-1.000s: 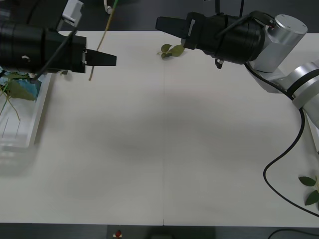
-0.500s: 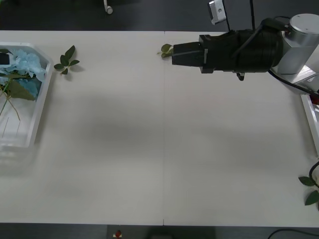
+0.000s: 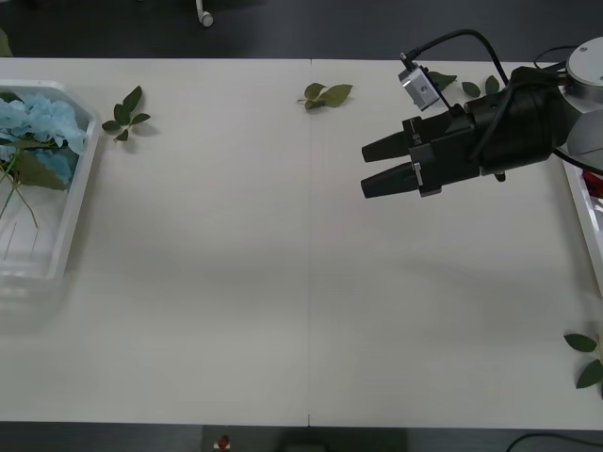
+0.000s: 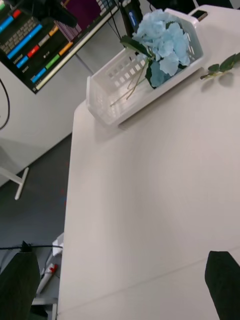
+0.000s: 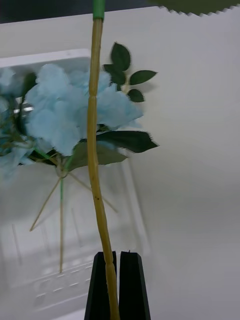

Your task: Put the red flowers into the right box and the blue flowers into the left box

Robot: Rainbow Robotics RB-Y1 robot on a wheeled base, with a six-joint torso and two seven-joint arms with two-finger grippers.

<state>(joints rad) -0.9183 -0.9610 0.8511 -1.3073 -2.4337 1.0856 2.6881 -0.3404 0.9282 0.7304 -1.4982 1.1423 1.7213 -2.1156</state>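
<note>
Two black fingers of the left gripper (image 5: 114,285) sit pressed together at the bottom centre of the left wrist view, pinching a long tan stem (image 5: 95,150) that rises straight up the frame to a green tip at the top edge; its bloom is out of sight, so I cannot tell which flower it is. Behind the stem, the blue flowers (image 5: 65,120) lie in the left box (image 5: 135,215), filling the upper left of that picture.

In the front view the right gripper (image 3: 366,168) hovers over the table (image 3: 283,301) in the upper right, its jaws wide open and holding nothing. At the left edge the left box (image 3: 77,202) holds the blue flowers (image 3: 38,127). Loose leaf sprigs (image 3: 125,111) lie just beyond it, another sprig (image 3: 325,94) near the top centre.
</note>
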